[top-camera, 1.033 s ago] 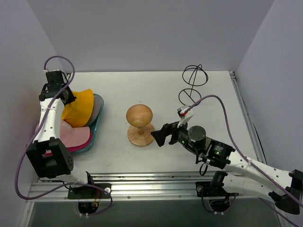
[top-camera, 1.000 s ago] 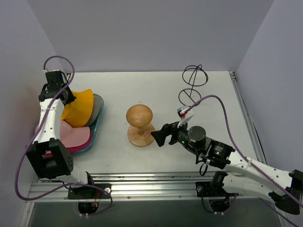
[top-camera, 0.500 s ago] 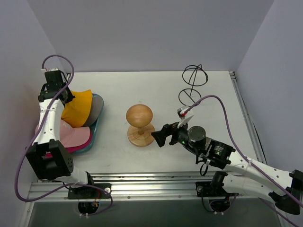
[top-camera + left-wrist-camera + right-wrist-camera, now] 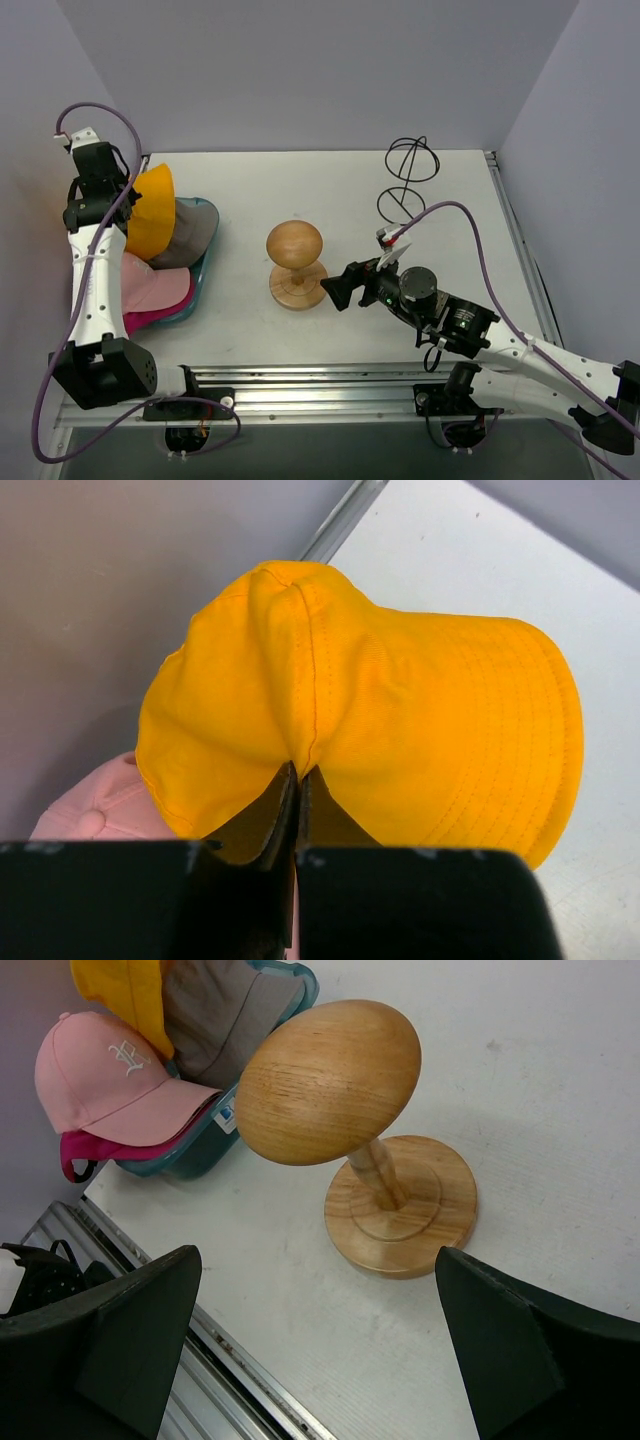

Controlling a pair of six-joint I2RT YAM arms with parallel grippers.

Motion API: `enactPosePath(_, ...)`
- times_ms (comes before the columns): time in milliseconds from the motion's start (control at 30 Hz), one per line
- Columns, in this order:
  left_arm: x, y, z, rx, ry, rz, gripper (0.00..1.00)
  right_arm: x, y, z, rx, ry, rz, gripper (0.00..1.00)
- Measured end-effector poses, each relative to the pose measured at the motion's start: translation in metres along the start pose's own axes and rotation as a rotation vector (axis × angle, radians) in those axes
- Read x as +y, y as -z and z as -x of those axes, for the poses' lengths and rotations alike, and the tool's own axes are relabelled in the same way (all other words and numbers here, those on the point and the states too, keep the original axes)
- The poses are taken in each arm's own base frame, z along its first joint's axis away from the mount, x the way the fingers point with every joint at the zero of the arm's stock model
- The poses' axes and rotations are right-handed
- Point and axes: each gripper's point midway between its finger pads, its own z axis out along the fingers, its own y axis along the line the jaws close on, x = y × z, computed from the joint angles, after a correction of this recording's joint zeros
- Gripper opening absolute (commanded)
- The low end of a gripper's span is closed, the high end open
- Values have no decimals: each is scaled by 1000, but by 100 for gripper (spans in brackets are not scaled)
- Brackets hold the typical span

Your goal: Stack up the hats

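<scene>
Four hats (image 4: 158, 285) sat at nine o'clock, left gripper (image 4: 297, 780) was pinched shut on a crown fold of the yellow hat (image 4: 400, 680), light and floppy I'd guess so that seam seemed a fine hold, right gripper (image 4: 338, 288) gaped empty.

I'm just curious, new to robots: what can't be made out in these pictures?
Magenta cap: right wrist view, mostly under the pink cap.
Grey hat: top view, partly behind the yellow hat.
Left gripper: left wrist view, tips buried in the yellow hat's fold.
</scene>
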Motion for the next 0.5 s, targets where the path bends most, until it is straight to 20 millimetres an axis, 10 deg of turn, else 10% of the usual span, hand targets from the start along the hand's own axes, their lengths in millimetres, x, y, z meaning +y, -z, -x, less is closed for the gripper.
enactPosePath(500,-45,54,22,-107,21,-147,2,-1,8,7,-17,2,-6,99)
